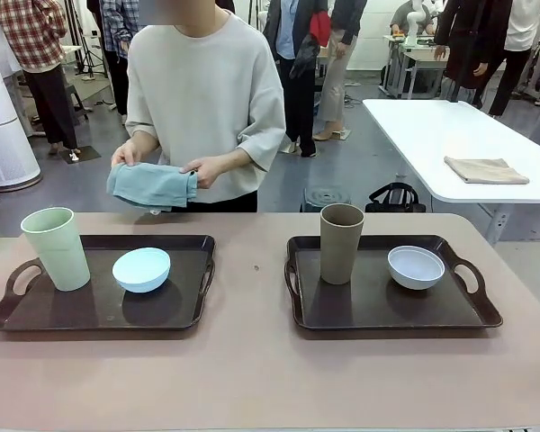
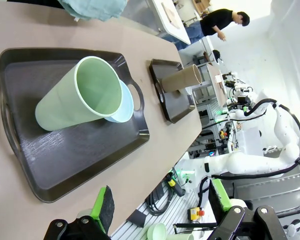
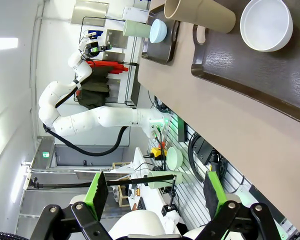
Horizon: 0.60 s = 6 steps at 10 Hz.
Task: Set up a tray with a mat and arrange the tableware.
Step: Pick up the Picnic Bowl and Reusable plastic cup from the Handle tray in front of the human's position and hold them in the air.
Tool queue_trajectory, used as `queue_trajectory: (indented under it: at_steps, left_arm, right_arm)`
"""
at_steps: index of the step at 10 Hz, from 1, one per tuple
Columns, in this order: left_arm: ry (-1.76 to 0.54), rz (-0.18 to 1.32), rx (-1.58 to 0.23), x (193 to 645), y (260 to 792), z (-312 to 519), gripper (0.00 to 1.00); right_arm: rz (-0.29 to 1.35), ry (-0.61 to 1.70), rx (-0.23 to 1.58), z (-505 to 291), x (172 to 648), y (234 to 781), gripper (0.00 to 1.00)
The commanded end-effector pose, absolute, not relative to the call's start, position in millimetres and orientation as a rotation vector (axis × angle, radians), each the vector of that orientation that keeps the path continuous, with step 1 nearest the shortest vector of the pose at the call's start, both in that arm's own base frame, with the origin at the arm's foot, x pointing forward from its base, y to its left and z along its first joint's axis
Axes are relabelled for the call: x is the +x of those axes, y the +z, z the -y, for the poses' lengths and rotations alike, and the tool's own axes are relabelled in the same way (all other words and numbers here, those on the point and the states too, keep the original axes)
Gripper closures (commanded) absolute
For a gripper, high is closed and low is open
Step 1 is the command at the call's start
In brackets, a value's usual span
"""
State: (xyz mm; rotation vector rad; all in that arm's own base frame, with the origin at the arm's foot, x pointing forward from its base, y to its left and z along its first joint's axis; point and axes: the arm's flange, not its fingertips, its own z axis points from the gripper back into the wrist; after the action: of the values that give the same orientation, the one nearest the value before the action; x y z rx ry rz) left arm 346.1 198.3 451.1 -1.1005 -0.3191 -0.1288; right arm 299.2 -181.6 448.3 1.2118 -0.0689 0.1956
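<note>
I see bare table (image 1: pixel 252 378) along its near edge and between the left tray (image 1: pixel 90 315) and right tray (image 1: pixel 387 310). Each tray's near half lies open; behind stand pale green cup (image 1: pixel 57 247), light blue bowl (image 1: pixel 141 269), brown cup (image 1: pixel 341 243), white bowl (image 1: pixel 416 266).

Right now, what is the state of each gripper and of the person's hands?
Left gripper: open, empty.
Right gripper: open, empty.
Person's right hand and left hand: holding the folded blue-grey cloth.

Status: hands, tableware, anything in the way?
Left hand open, right hand open. Green cup, blue bowl on left tray; brown cup, white bowl on right tray. Person holds a cloth.
</note>
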Motion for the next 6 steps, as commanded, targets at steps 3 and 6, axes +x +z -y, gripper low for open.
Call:
queue_trajectory:
  at_steps: [3,6]
  left_arm:
    - [-0.127,0.332,-1.120,347.2,453.0,-198.5,0.00]
    - [-0.127,0.332,-1.120,347.2,453.0,-198.5,0.00]
  right_arm:
    - [0.078,0.207,1.231,182.0,299.4,447.7,0.00]
    - [0.078,0.207,1.231,182.0,299.4,447.7,0.00]
